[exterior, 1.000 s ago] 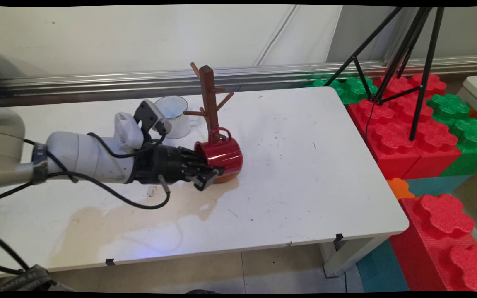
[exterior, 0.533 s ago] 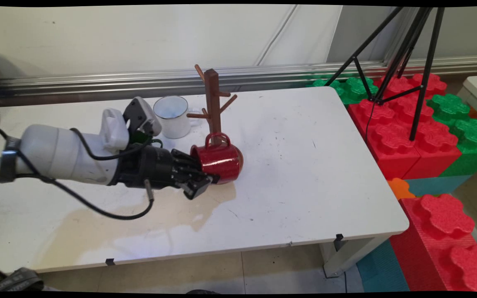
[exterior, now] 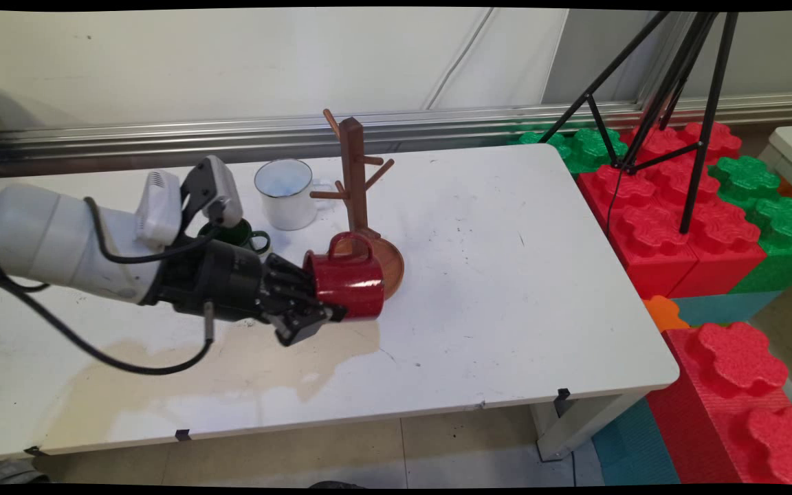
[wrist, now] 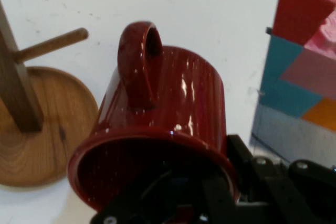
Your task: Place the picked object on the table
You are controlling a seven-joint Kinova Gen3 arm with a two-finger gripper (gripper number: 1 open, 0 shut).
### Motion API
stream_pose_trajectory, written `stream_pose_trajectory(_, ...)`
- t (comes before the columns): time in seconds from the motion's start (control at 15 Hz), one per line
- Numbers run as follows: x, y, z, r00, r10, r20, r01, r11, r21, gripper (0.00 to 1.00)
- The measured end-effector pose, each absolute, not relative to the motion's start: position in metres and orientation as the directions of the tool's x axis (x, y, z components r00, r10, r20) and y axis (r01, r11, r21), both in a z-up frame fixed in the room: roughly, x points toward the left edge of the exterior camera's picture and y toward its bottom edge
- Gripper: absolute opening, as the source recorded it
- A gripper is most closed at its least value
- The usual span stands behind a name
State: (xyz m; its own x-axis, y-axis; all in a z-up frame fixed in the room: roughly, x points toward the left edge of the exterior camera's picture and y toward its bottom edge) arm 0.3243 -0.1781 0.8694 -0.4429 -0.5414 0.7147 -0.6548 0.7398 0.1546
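Red mug [exterior: 348, 282] pulled left, uncovering green cup [exterior: 234, 234].

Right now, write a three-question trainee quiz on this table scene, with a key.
1. True or false: the gripper grips the red mug at its rim.
2. What stands just behind the red mug: A) the wooden mug tree, B) a kettle, C) a bowl?
3. Fill in: the red mug's handle points ____.

Key: 1 true; 2 A; 3 up.
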Motion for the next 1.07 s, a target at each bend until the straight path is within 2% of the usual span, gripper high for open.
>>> stream_pose_trajectory(0.73, 0.38, -0.159, 0.937, -0.686, -0.456, 0.567, -0.508, 0.858, 0.076, 0.0)
stream_pose_trajectory(1.07, 0.428, -0.144, 0.965, -0.78, -0.438, 0.446, -0.489, 0.872, 0.001, 0.0)
